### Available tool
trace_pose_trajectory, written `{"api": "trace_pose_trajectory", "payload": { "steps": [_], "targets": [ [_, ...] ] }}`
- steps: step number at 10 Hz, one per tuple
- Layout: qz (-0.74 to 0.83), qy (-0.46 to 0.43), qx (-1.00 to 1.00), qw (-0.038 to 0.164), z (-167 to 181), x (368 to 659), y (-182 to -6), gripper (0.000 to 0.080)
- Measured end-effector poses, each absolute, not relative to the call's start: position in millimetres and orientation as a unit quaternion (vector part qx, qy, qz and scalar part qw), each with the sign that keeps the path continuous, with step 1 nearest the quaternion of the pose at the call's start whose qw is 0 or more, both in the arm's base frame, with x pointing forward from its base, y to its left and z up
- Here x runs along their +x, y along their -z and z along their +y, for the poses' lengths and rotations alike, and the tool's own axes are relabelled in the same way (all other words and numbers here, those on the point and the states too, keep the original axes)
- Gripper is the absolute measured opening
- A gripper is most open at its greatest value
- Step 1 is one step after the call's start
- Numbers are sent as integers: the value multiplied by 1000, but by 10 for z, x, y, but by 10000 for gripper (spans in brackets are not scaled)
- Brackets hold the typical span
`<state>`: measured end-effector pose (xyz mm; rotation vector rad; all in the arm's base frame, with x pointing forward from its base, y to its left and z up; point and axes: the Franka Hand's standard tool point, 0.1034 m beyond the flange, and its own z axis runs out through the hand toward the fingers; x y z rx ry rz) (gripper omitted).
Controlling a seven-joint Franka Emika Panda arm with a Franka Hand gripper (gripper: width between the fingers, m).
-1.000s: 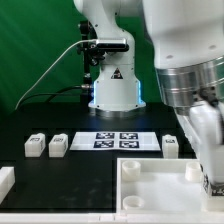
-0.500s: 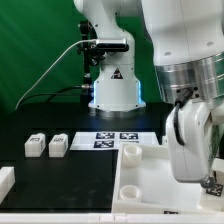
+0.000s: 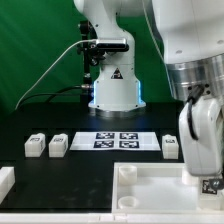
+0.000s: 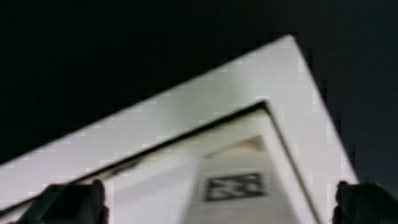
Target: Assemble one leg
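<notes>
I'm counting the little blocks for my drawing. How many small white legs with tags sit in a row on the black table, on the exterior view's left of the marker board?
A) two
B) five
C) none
A: two legs, one and another beside it, stand side by side on the exterior view's left of the marker board.

Black table: legs, marker board, panel.
</notes>
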<state>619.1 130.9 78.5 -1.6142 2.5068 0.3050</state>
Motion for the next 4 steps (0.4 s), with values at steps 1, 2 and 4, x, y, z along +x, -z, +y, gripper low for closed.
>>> {"api": "trace_pose_trajectory", "payload": {
  "steps": [1,2,4],
  "targets": [
    [832,-102,-540,72,1351,6166,-808,648],
    [831,-102,-542,72,1396,6157,-811,648],
    [830,-102,-544,71,1393,6152,-797,649]
  ]
}}
